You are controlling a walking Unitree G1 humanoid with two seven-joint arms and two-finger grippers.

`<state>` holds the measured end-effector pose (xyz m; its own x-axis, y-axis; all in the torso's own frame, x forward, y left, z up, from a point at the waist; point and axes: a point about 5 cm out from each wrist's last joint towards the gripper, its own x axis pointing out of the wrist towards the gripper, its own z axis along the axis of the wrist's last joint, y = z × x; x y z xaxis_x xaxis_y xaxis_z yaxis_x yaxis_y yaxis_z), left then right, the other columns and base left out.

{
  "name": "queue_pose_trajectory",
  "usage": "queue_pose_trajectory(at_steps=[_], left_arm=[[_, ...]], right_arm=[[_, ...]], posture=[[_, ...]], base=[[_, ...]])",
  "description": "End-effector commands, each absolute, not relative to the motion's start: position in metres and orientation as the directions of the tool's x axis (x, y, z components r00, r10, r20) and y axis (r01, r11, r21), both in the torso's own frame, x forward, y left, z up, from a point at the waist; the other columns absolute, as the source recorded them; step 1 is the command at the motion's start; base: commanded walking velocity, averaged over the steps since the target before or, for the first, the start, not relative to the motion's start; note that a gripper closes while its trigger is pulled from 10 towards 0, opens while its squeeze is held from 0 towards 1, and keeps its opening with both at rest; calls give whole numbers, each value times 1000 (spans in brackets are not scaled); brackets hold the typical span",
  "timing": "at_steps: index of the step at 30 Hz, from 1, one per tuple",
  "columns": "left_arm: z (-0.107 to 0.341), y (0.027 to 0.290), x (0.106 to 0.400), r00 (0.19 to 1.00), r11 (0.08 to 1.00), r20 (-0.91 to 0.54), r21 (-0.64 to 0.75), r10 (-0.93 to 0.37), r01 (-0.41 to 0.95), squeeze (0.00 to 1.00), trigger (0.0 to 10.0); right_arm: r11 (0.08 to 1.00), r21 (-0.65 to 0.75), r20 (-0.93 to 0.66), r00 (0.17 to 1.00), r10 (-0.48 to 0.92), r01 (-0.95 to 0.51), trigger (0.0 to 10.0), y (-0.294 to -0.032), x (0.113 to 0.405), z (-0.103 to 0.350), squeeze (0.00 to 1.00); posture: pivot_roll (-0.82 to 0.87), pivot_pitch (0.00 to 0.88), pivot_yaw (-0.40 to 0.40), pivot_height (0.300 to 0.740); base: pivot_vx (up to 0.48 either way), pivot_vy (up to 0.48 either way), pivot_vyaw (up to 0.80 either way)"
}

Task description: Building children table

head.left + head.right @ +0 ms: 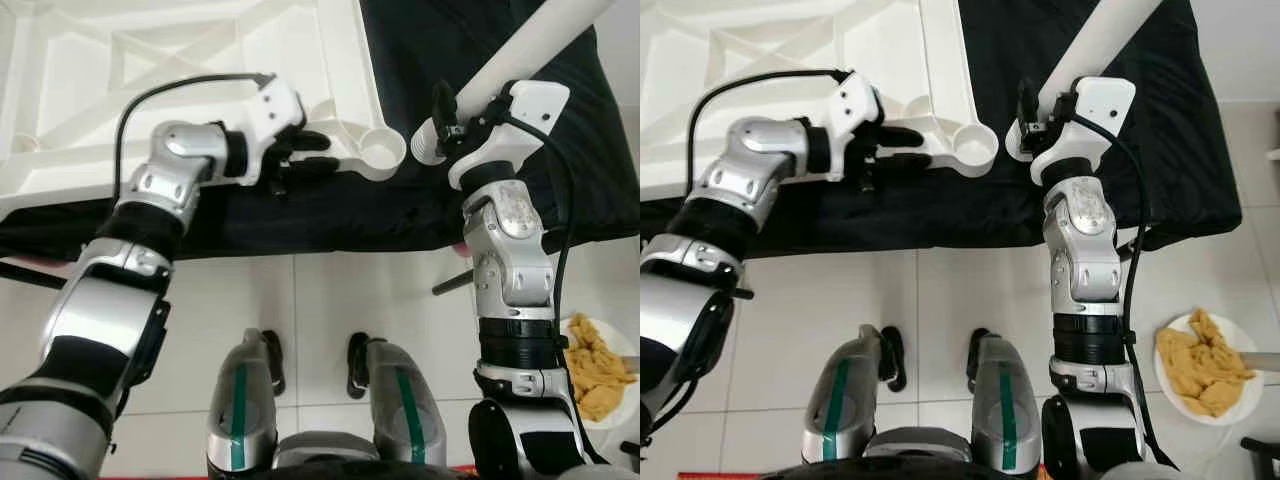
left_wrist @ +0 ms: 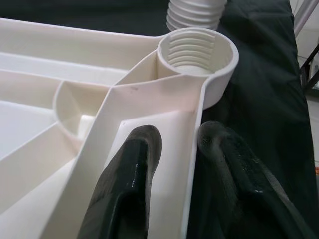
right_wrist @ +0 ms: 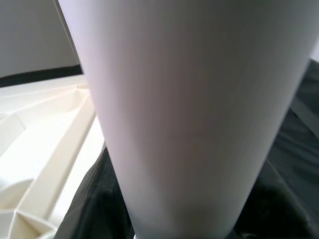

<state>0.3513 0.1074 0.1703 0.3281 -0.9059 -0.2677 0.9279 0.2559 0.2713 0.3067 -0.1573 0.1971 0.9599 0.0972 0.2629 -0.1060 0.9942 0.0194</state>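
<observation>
White children's table top [image 1: 200, 60] is lying upside down, ribs up, on a black cloth [image 1: 470, 70] over a raised table, at about 11 o'clock from the robot's feet. Its corner socket [image 2: 198, 52], threaded inside, is sitting at 12 o'clock, on the near right corner of the panel.

Left gripper [image 1: 305, 155] is reaching in from 10 o'clock; its jaws are open astride the panel's edge rib just beside the socket, one black finger [image 2: 130, 164] inside the rim, the other outside on the cloth side.

Right gripper [image 1: 447, 112] is holding a white table leg [image 1: 530, 40] at 1 o'clock, jaws pressed around the tube near its lower end. The leg is tilting up and away to the right; its threaded end [image 2: 197, 12] is hanging just beside the socket, not inside it.

A white plate of yellow food [image 1: 1205, 365] is sitting on the tiled floor [image 1: 330, 300] at 4 o'clock, well apart from the cloth.
</observation>
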Motion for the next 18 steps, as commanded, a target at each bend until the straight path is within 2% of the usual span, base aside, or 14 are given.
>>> queue_pose_trajectory(at_steps=[1,3,6,10,13,16,18], left_arm=[[173,111,349,301,228,-267,271,-916,935,0,10000],[178,113,350,321,250,-249,280,-914,927,0,10000],[201,120,356,409,356,-159,281,-898,891,0,10000],[216,122,360,455,422,-83,259,-886,869,0,10000],[237,120,365,568,569,70,207,-820,796,0,10000],[241,119,367,599,607,105,197,-794,770,0,10000],[244,115,366,671,691,166,181,-723,700,0,10000]], right_arm=[[991,25,282,952,121,-134,10000,-154,308,200,0],[990,24,284,951,124,-136,10000,-154,310,200,0],[991,29,288,950,118,-131,10000,-156,316,204,0],[990,37,292,949,117,-133,10000,-159,319,207,0],[984,52,321,936,145,-171,10000,-159,322,213,0],[982,50,329,931,156,-182,10000,-158,323,214,0],[976,11,330,922,204,-219,10000,-152,325,216,0]], posture=[[20,105,9,740],[20,104,6,740],[16,105,-5,740],[14,103,-16,740],[26,98,-30,740],[28,97,-32,740],[31,90,-41,740]], base=[[0,0,0],[0,0,0],[0,0,0],[0,0,0],[0,0,0],[0,0,0],[0,0,0]])
